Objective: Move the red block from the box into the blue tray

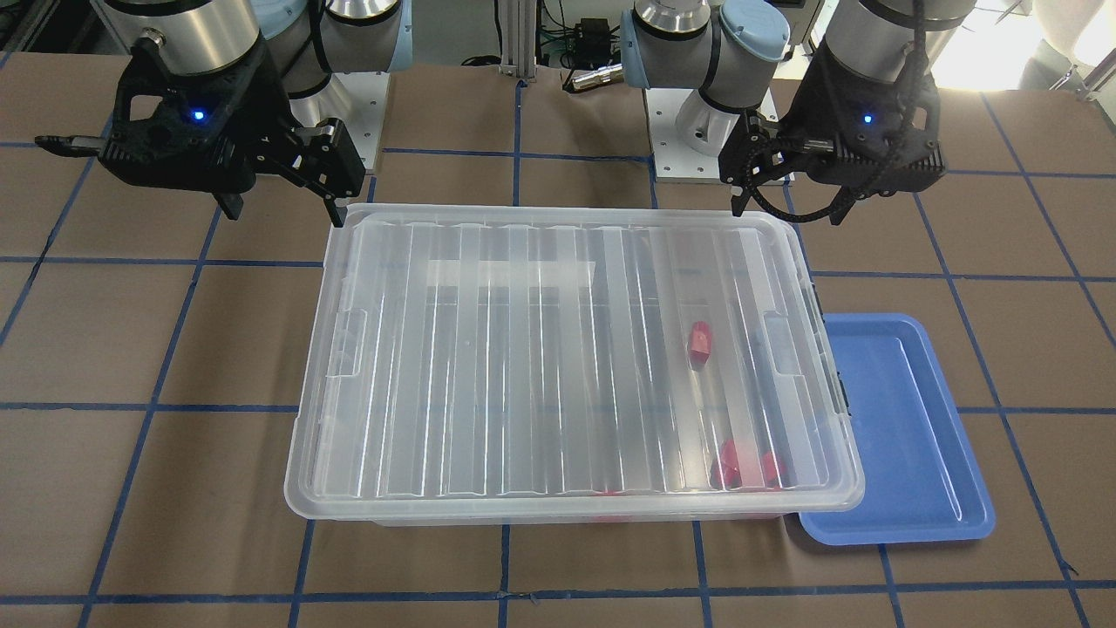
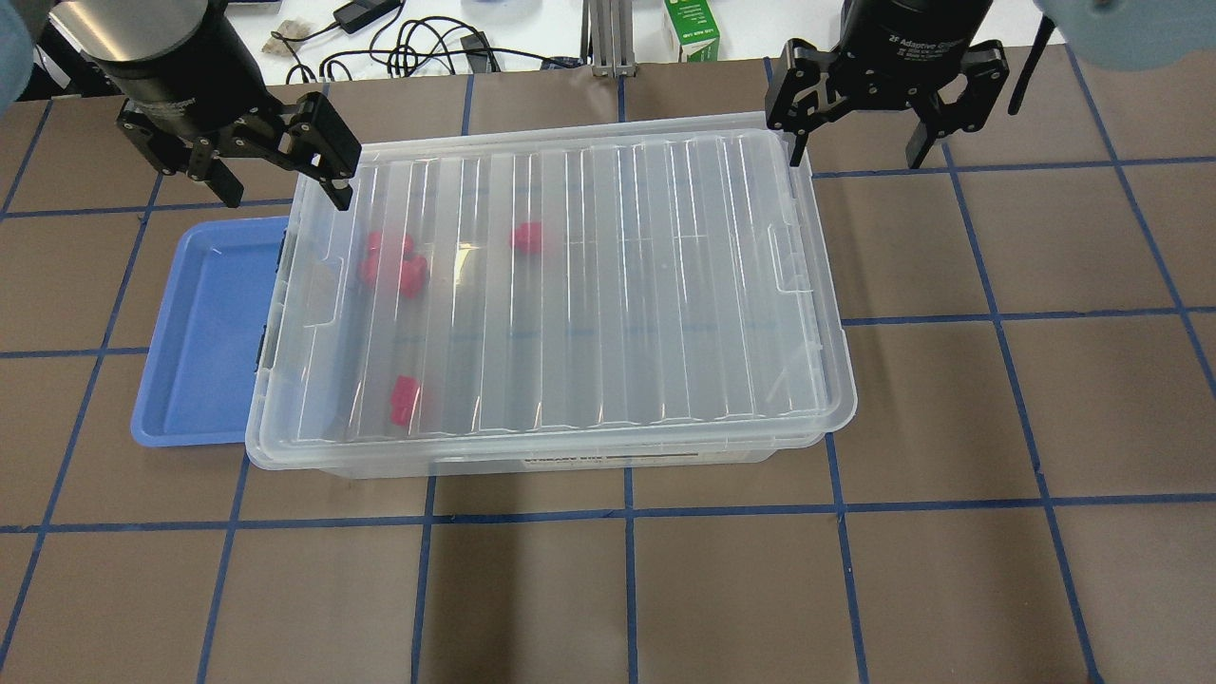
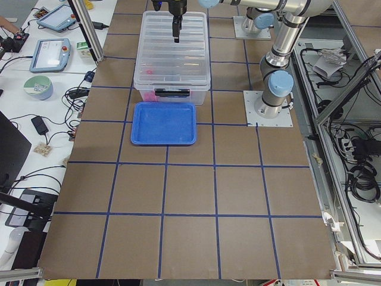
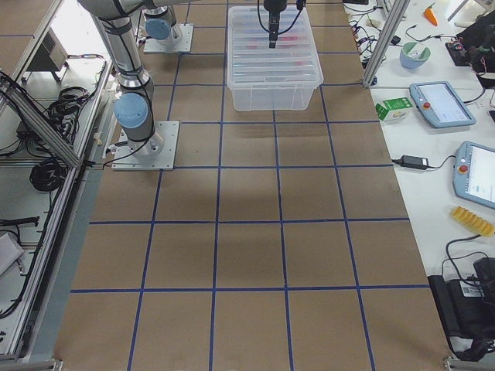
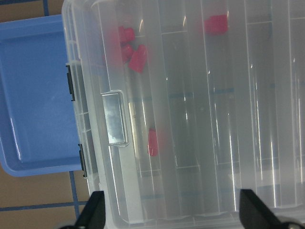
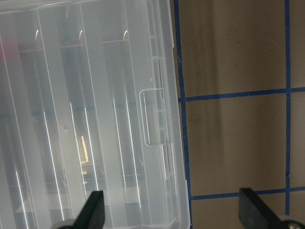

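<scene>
The box [image 2: 608,285], a clear bin, stands mid-table with its ribbed lid on. Several red blocks show through the lid near its end by the tray: a cluster [image 2: 394,266], one [image 2: 525,237] and one [image 2: 406,399]. They also show in the front view [image 1: 699,342] and the left wrist view [image 5: 136,57]. The blue tray [image 2: 204,332] lies empty against that end of the box and also shows in the front view [image 1: 907,436]. My left gripper [image 2: 280,188] is open and empty above the box's far corner by the tray. My right gripper [image 2: 860,142] is open and empty above the opposite far corner.
The brown table carries a blue tape grid. A green carton [image 2: 691,28] and cables lie beyond the far edge. Tablets and a bowl sit on side benches [image 3: 50,53]. The arm bases [image 1: 697,131] stand behind the box.
</scene>
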### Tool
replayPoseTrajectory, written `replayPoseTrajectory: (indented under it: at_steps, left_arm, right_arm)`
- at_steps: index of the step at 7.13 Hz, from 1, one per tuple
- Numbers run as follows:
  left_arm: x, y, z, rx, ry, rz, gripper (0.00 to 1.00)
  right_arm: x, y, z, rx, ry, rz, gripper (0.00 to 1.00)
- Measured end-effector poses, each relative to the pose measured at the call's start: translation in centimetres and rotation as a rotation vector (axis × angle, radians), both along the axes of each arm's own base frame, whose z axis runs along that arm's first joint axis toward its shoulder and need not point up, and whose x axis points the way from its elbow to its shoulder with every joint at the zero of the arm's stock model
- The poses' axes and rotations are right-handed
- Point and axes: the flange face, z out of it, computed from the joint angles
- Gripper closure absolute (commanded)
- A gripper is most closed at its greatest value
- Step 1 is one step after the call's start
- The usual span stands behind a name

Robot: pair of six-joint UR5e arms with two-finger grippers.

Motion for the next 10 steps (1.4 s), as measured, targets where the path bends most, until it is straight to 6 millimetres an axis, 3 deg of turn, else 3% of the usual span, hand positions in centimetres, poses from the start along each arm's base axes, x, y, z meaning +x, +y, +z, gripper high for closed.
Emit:
replayPoseTrajectory:
  at_steps: [8,9,10]
  left_arm:
    - [0.0,0.1,0.2,-0.004,-0.002,-0.001,0.0]
    - [0.0,0.1,0.2,-0.004,-0.002,-0.001,0.0]
    - [0.0,0.1,0.2,-0.004,-0.002,-0.001,0.0]
  right_arm:
    - [-0.4,0.1,-0.1,-0.006,-0.002,-0.015,0.0]
    - [-0.4,-0.4,-0.9,-0.011,-0.001,-0.016,0.0]
    - [-0.6,-1.2,-2.9,0.002,0.004,-0.02,0.0]
